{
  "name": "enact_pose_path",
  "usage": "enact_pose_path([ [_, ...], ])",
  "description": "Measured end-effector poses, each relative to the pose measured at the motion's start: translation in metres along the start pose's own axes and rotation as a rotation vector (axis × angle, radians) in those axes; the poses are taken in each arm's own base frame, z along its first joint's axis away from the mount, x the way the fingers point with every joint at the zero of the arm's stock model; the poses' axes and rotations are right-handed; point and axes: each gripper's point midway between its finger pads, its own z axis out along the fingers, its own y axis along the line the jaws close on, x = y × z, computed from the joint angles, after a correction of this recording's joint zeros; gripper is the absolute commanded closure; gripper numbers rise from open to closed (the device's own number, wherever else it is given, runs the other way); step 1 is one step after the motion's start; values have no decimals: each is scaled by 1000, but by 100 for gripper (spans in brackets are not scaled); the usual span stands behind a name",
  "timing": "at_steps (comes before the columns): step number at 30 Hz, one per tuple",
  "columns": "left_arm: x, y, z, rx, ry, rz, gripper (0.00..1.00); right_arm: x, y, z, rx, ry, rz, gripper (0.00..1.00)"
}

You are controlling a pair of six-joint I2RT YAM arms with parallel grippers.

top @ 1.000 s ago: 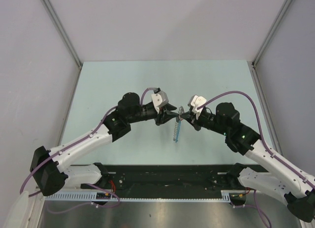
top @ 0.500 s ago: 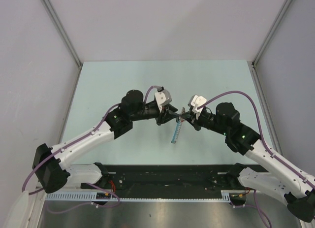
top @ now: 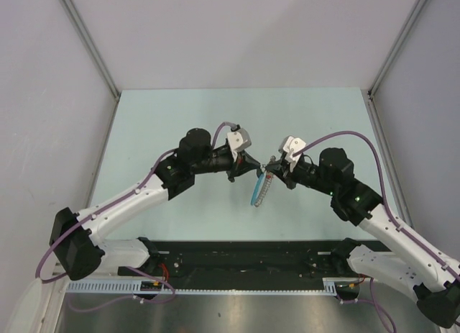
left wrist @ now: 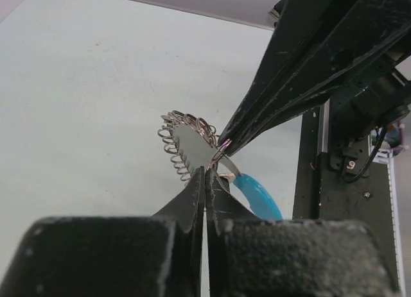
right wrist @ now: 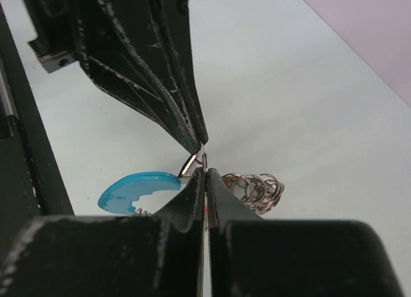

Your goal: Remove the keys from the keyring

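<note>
Both grippers meet tip to tip above the middle of the table. The keyring (right wrist: 198, 157) is a thin wire loop between them. My right gripper (right wrist: 205, 171) is shut on its lower part. My left gripper (left wrist: 206, 169) is shut, its tip pinching the same ring (left wrist: 221, 157) from the other side. In the top view the left gripper (top: 256, 169) and the right gripper (top: 272, 167) nearly touch. A bright blue strap (right wrist: 137, 187) (left wrist: 257, 195) (top: 255, 194) hangs from the ring. Wire coils (right wrist: 258, 188) (left wrist: 185, 138) hang beside it as a small silvery cluster.
The pale green table (top: 180, 117) is walled by white panels on three sides. A black base rail (top: 244, 257) runs along the near edge, between the arm bases. Purple cables loop over both arms.
The left gripper has gone from open to shut. The blue strap has swung a little. The right arm has barely moved.
</note>
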Motion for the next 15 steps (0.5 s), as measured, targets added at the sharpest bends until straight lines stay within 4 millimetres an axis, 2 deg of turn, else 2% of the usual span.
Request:
enact_pose_path([
  [8, -7, 1, -1, 45, -20, -85, 100, -12, -2, -8, -27, -114, 36, 100],
  [15, 1, 1, 2, 73, 1, -156, 100, -15, -1, -6, -38, -206, 104, 100],
])
